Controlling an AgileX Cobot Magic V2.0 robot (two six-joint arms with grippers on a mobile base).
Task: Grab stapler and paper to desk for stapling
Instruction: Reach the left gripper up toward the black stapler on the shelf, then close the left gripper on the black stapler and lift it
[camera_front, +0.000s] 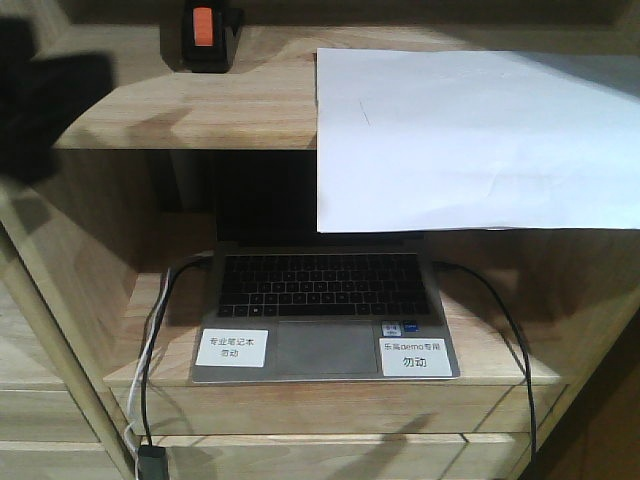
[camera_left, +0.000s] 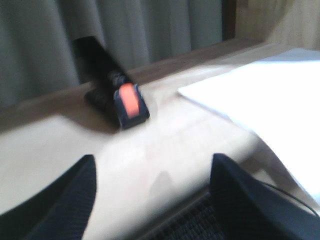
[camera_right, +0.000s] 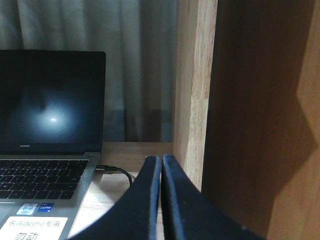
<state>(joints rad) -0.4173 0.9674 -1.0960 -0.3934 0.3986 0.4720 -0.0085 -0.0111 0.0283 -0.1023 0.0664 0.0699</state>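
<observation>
Stapler (camera_front: 205, 35) sits far back on the left of the upper shelf (camera_front: 200, 115), orange end towards us, with bare wood all round it. On the right of that same shelf lies the paper (camera_front: 470, 140), well apart from the stapler. Its near edge juts out past the shelf's lip and hangs in front of the laptop (camera_front: 320, 310) screen below.

The laptop is open on the lower shelf (camera_front: 500, 365), screen dark, with two white labels (camera_front: 232, 347) on the palm rest. A black cable (camera_front: 505, 320) trails off each side of it. A grey curtain (camera_left: 150, 30) hangs behind the upper shelf.

Over to the left gripper (camera_left: 152, 160): it is spread wide and carries nothing, its two dark fingers (camera_left: 65, 200) low in a blurred wrist view. It is at the shelf's near edge. The stapler lies ahead, a little left of the gap and not touched, and the paper is off to the right.

The right gripper (camera_right: 161, 158) is clenched, finger against finger, with nothing between. It is down at laptop level, held back in front of the shelf, pointing towards the space between the laptop and the dark wood side panel (camera_right: 250, 125).
</observation>
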